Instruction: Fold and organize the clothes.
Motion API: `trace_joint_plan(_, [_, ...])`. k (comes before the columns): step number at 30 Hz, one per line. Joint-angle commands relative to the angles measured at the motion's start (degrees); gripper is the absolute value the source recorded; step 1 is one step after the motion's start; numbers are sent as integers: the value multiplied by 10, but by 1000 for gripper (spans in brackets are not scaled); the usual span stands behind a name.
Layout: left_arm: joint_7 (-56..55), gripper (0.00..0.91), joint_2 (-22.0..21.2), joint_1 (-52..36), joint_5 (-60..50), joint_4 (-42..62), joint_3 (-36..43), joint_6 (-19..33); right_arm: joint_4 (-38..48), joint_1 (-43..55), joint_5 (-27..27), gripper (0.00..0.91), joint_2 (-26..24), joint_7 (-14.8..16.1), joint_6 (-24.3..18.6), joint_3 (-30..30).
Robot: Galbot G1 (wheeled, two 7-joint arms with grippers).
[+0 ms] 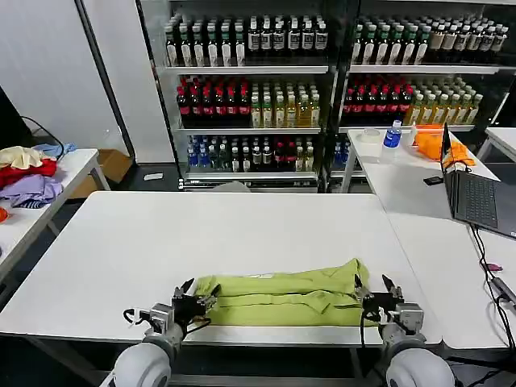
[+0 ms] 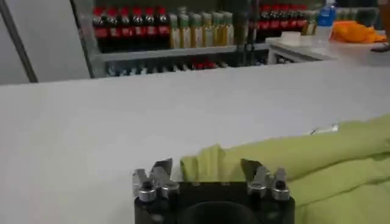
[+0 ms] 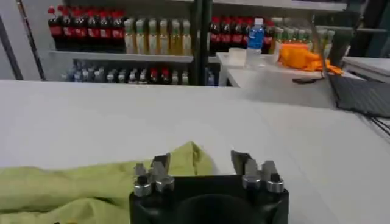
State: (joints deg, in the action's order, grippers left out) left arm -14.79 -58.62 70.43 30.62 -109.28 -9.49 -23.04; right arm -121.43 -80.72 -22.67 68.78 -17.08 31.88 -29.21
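shirt: soft lime-green short-sleeved fabric shirt (image 1: 282, 297), folded strip on white surface (image 1: 242, 234), limp, light.
left pincer (image 1: 196, 301): apart, shirt's 9 o'clock end.
right pincer (image 1: 375, 299): apart, 3 o'clock end.
hold: none.

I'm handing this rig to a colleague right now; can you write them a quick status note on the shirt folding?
Left gripper: open, at the left end of the lime-green shirt, fabric between its fingers.
Right gripper: open, at the shirt's right end, beside a raised corner.
Shirt: lies in a long folded band along the near edge of the white table.
Done: lengthwise folds are in.
Left: probably fold the ends across into a compact stack, then set it aside.
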Motion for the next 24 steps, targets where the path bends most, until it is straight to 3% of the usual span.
trace_joint_plan(1, [-47,907,-48,21,34,-13,5,-13,-15,-22,8,907,0,2,-1,-16])
trace_joint_plan(4, [-51,907,-54,17,33,-4,6,-15,-19,-26,8,907,1,2,-1,-16])
trace_joint_plan(5, [-50,292,-54,16,34,-2,5,-16,-23,-29,8,907,0,2,0,-16])
trace_joint_plan(7, [-50,50,-53,15,39,1,6,-15,-27,-29,8,907,0,0,0,-15])
trace_joint_plan(24, [-44,20,-59,47,74,-10,-12,10,-31,-25,0,907,4,-8,-1,-14])
